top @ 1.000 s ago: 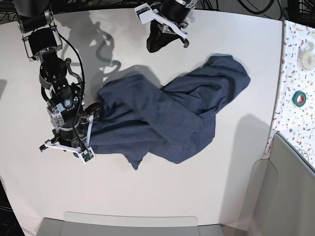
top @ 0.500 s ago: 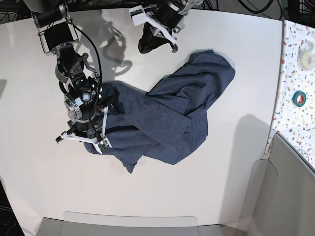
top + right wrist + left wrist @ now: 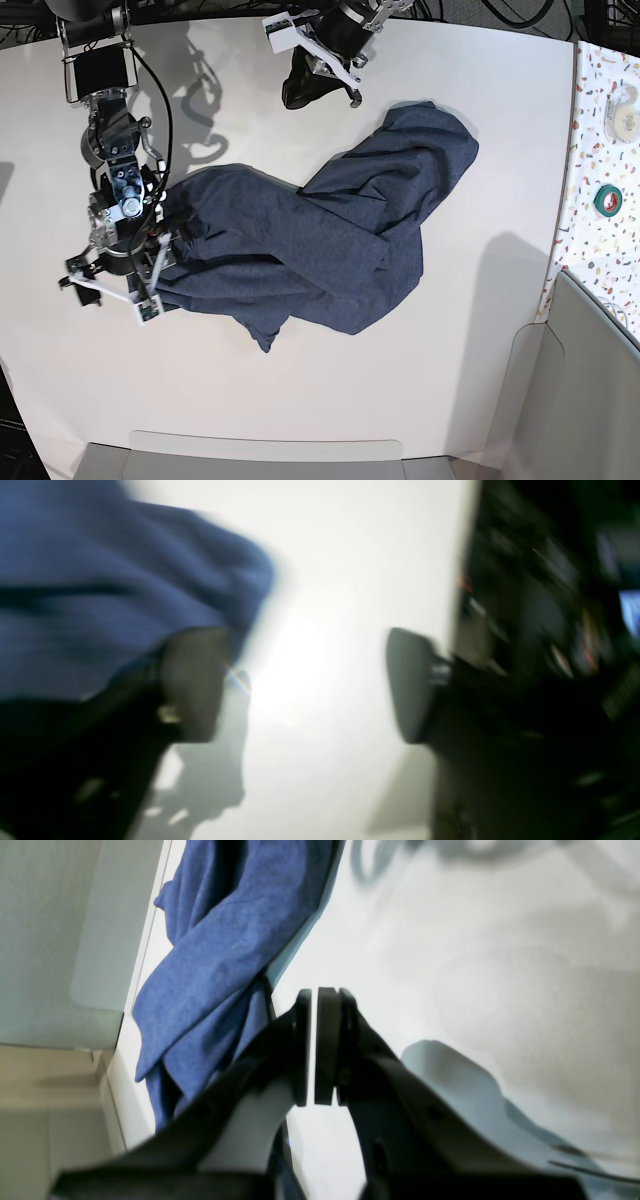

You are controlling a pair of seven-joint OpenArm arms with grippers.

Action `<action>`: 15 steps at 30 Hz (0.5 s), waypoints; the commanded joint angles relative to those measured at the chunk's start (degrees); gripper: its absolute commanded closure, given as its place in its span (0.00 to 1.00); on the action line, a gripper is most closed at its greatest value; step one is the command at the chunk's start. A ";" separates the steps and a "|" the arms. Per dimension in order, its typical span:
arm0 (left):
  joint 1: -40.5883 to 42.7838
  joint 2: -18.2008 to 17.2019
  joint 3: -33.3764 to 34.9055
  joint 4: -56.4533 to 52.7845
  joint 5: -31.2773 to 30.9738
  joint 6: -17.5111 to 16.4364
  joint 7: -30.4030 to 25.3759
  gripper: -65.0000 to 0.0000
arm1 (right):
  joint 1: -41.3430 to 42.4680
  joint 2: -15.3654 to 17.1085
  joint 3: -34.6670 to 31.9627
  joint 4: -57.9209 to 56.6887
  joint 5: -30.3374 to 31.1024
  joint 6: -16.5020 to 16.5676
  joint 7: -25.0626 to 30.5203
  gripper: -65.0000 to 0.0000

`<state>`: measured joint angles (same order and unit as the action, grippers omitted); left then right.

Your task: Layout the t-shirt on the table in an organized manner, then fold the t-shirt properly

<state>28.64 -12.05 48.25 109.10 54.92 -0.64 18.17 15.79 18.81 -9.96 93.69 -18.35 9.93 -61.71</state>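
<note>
- Dark navy heathered t-shirt (image 3: 330, 250) crumpled on white desk (image 3: 330, 400), roughly mid-desk, bunched in a diagonal heap from lower left up to upper right in base view; not laid flat, plain side showing, no lettering visible.
- Upper-right lobe of shirt rounded and puffed up; a pointed corner trails toward near edge of desk.
- Right gripper (image 3: 112, 290) at left side of base view, high over shirt's left edge; fingers (image 3: 195, 680) spread wide apart in right wrist view, only bare white desk between them, nothing pinched. Blue fabric bulges just beside and behind one finger; view badly blurred, can't tell if cloth touches pad.
- Left gripper (image 3: 320, 85) at top of base view, near far edge of desk, just beside shirt's upper-right lobe.
- Left fingers (image 3: 327, 1045) pressed together in left wrist view, pads face to face w/ only a thin slit; nothing seen between them. Blue cloth hangs/lies alongside, left of them in that view.
- Speckled white side surface (image 3: 605, 150) at right edge of base view, w/ green tape roll (image 3: 607, 199) and a pale roll (image 3: 625, 97) on it; well apart from shirt.
- Grey panel (image 3: 590, 390) at lower right of base view.
</note>
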 commanded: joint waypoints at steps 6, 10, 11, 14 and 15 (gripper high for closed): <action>1.55 1.28 -3.11 0.84 0.16 0.95 1.56 1.00 | 4.03 -4.17 11.93 -2.04 -0.68 -0.40 1.10 0.00; 1.91 1.72 -7.68 1.45 0.16 7.02 1.56 1.00 | 1.13 -8.04 15.98 5.43 3.89 -0.22 1.10 0.00; 1.91 1.72 -8.64 1.63 0.16 9.22 1.56 1.00 | 0.43 -8.57 16.07 7.72 4.94 -0.22 1.10 0.00; 1.99 1.72 -11.72 2.24 0.16 15.81 1.56 1.00 | -0.71 -10.94 17.21 14.13 8.90 -0.22 1.10 0.00; 1.99 1.72 -12.60 2.24 0.16 17.22 1.56 1.00 | -0.98 -11.82 17.91 15.63 10.30 -0.22 1.10 0.00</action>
<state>30.28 -10.33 35.40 110.19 54.61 16.14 20.62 13.67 6.33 7.66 108.66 -7.09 9.98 -61.84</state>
